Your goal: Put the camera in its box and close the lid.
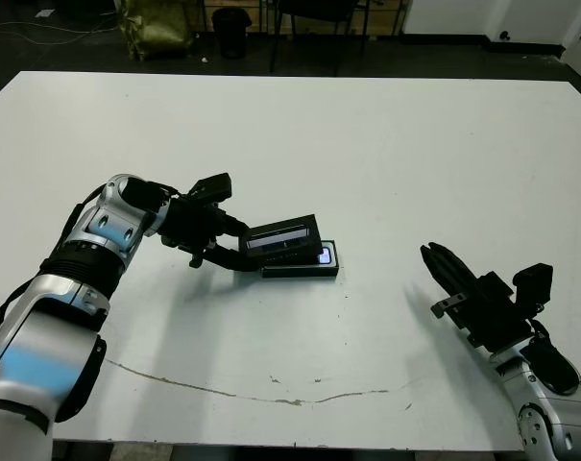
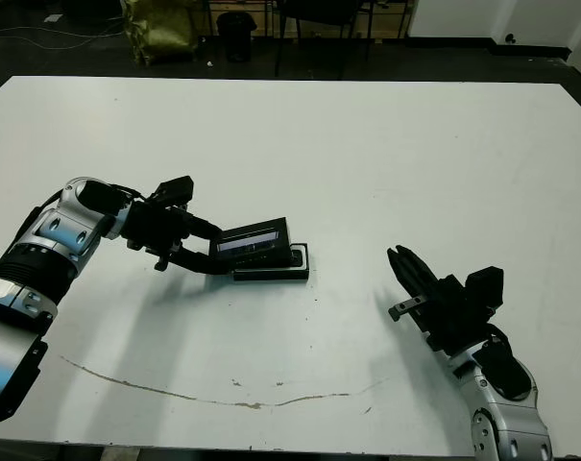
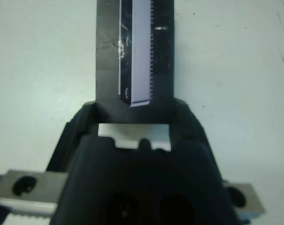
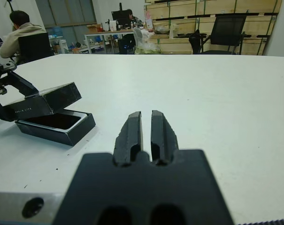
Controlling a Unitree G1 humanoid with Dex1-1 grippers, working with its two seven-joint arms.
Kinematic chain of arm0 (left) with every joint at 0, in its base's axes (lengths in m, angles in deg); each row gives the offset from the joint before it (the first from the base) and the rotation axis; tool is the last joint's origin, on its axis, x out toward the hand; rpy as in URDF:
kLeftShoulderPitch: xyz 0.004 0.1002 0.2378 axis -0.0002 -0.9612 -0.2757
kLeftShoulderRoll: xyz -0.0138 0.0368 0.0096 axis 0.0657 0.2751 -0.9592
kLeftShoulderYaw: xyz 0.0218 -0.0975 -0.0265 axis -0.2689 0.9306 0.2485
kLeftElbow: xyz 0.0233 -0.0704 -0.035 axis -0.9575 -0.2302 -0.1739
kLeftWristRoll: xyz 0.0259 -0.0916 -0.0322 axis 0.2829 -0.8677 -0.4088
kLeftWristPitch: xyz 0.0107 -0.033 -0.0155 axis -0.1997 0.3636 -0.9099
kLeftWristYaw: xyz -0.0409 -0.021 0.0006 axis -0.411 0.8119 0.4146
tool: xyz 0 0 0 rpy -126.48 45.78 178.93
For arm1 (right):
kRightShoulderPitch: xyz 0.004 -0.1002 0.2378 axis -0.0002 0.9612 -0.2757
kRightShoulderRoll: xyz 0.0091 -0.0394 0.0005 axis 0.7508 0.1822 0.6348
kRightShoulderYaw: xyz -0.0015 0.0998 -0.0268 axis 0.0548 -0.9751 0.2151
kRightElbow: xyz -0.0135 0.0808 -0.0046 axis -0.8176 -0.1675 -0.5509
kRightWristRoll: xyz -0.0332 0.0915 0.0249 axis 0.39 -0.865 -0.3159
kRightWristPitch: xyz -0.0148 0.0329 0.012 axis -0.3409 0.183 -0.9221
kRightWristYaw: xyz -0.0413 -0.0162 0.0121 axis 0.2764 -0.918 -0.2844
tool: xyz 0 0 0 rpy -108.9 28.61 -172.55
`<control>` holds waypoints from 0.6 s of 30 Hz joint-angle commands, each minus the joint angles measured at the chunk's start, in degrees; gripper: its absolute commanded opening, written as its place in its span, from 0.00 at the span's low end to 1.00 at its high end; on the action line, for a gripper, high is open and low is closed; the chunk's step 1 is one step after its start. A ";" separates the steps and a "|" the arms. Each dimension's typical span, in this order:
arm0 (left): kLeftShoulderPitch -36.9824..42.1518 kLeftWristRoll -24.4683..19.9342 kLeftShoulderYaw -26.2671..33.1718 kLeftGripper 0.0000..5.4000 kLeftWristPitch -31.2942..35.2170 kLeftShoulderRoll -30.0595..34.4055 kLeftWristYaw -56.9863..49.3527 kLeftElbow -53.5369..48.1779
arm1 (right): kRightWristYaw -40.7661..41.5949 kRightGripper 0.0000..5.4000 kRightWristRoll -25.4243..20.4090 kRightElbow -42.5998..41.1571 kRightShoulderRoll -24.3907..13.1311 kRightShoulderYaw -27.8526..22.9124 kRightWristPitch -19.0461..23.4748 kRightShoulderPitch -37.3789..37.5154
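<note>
Looks like a lab or workshop with office space attached. Big white table [image 1: 386, 144] on a dark floor. Right wrist view: wooden shelving [image 4: 203, 18] along the back wall, black mesh office chair [image 4: 226, 30], a desk with a monitor [image 4: 117, 16] and clutter, a person [image 4: 22, 35] seated in a chair, back turned.

Two head views, a stereo pair, look forward and down from above the near edge of the bench [image 1: 367, 125], both covering its whole top and both arms. Left wrist view: very close, along the left tool [image 3: 132, 140] onto the lid [image 3: 134, 51]. Right wrist view: low over the bench, along the right tool [image 4: 146, 133], sharing the box [image 4: 57, 124] and lid with the head views.
</note>
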 commanded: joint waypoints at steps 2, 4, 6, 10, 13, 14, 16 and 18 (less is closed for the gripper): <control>-1.42 1.10 -0.84 0.41 0.19 -0.78 0.31 0.18 | 0.14 0.00 0.31 0.67 -0.12 -0.05 -0.13 0.46; -1.28 1.18 -0.99 0.41 0.47 -0.93 0.61 0.30 | -0.22 0.00 0.32 0.33 -0.11 -0.04 0.47 0.61; -1.38 1.18 -0.96 0.41 0.07 -1.01 0.62 0.27 | -0.24 0.00 -0.03 0.20 0.01 -0.07 0.82 0.68; -1.38 1.34 -1.04 0.41 0.64 -1.18 0.48 0.33 | 0.07 0.00 -0.19 0.27 0.05 -0.05 0.53 0.72; -1.30 1.10 -0.96 0.41 1.20 -1.37 0.96 0.61 | 0.00 0.00 0.05 0.48 0.06 0.00 0.36 0.64; -1.26 0.95 -0.91 0.41 1.31 -1.46 1.26 0.81 | -0.19 0.00 0.23 0.34 0.04 0.05 0.43 0.68; -1.31 1.07 -0.96 0.41 0.72 -1.57 1.32 0.96 | -1.00 0.00 1.09 -0.69 -0.16 0.27 0.78 0.98; -1.30 1.32 -1.10 0.41 0.73 -1.72 1.18 1.04 | -1.13 0.00 0.90 -1.13 -0.14 0.30 1.07 1.09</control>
